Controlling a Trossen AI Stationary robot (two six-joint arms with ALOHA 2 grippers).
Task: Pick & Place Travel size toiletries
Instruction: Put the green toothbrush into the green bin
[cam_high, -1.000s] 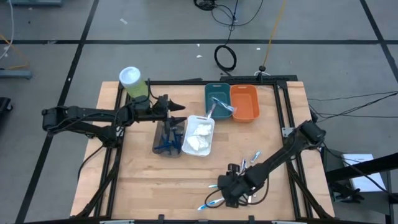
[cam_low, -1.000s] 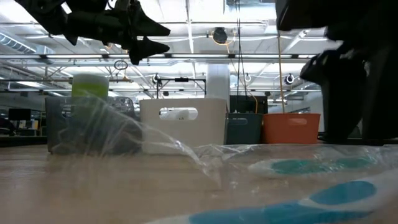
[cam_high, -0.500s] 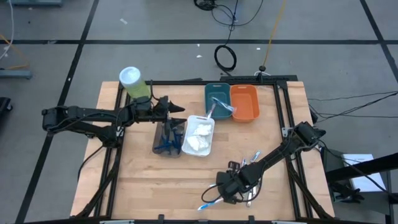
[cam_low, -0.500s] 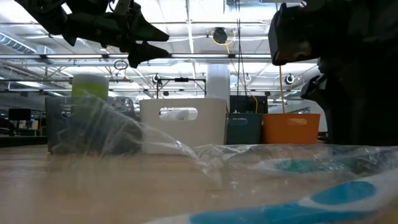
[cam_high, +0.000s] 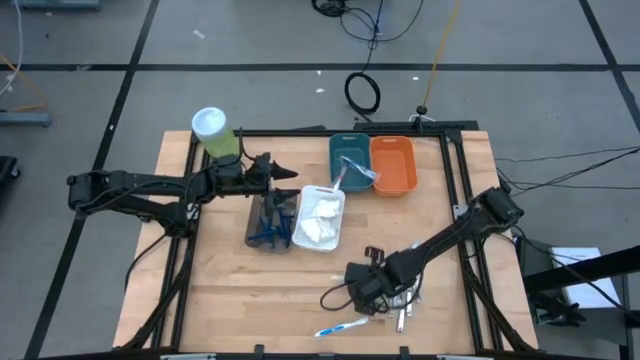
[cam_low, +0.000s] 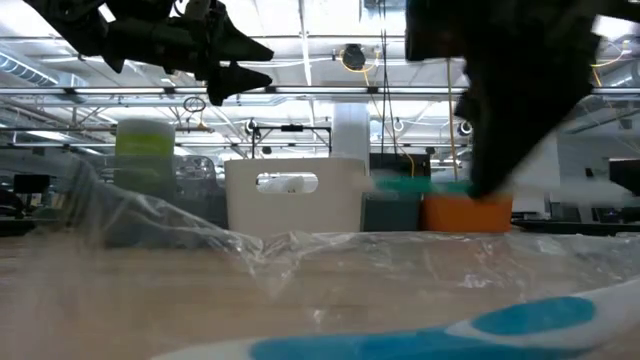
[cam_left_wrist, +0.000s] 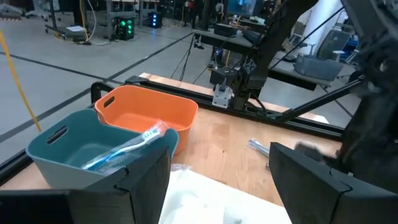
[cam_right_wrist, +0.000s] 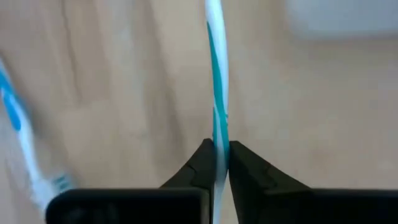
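R arm stretched long and low across the front-right of the table (cam_high: 230, 300), elbow out by the right frame rail, wrist bent down near the front edge. Right gripper (cam_right_wrist: 216, 163) pinched tight on a teal/white toothbrush (cam_right_wrist: 216, 93); in the wrist view the handle runs straight out between the two fingers (cam_right_wrist: 202, 165). From above, that gripper (cam_high: 360, 287) sits just over the wood w/ a blue toothbrush (cam_high: 340, 327) lying loose right beside it, toward the table's front edge. A few more small toiletries (cam_high: 402, 318) sit next to the gripper; too small to tell which.

L arm reaches in from the left side, roughly level, forearm passing the green canister (cam_high: 215, 135). Left gripper (cam_high: 283, 174) hovers above the clear bin (cam_high: 268, 226) holding dark blue razors, fingers spread wide, nothing between them.

White bin (cam_high: 321, 218) w/ soft white packets next to it. Teal bin (cam_high: 352, 160) has a toothbrush leaning in it; orange bin (cam_high: 392, 165) alongside, touching.
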